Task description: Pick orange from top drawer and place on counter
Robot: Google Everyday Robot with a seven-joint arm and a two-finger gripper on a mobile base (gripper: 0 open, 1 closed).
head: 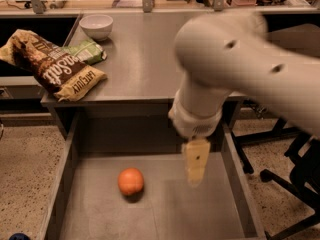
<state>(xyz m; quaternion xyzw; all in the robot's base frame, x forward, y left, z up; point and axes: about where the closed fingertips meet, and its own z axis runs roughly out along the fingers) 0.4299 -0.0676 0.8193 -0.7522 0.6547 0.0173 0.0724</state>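
camera view: smooth round orange [131, 181] on the matte top drawer [212, 215]; cream end effector [196, 163] nearby, grip unclear.

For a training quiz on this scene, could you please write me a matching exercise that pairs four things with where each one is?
Things:
1. orange
2. white bowl
3. brown snack bag
4. hand

Places:
A. hanging over the top drawer, right of the orange
B. back left corner of the counter
C. on the top drawer's floor
D. left side of the counter, overhanging its edge

Pairs: 1-C, 2-B, 3-D, 4-A
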